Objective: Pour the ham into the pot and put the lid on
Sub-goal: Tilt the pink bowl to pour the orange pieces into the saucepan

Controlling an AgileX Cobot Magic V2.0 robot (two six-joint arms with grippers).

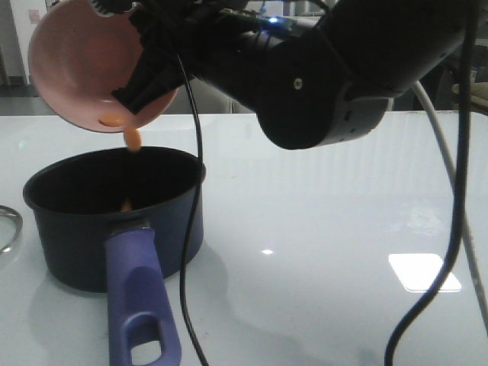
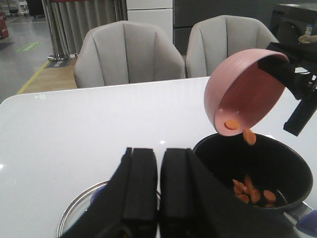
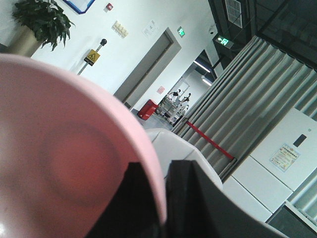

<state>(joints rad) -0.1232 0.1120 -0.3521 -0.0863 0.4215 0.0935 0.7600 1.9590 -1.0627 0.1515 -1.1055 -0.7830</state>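
My right gripper (image 1: 145,72) is shut on the rim of the pink bowl (image 1: 80,65), held tipped over the dark navy pot (image 1: 114,213); the rim sits between its jaws in the right wrist view (image 3: 161,198). Orange-pink ham chunks (image 1: 133,139) fall from the bowl into the pot. Several chunks lie on the pot's bottom (image 2: 250,188), and one clings inside the bowl (image 2: 231,124). The pot's purple-blue handle (image 1: 137,305) points toward me. My left gripper (image 2: 159,178) is shut and empty, well above the glass lid (image 2: 81,210), left of the pot. The lid's rim (image 1: 8,229) shows at the left edge.
The white table (image 1: 343,229) carries the pot and lid. A black cable (image 1: 191,229) hangs in front of the pot, another (image 1: 450,229) at the right. Two grey chairs (image 2: 129,52) stand behind the table's far edge.
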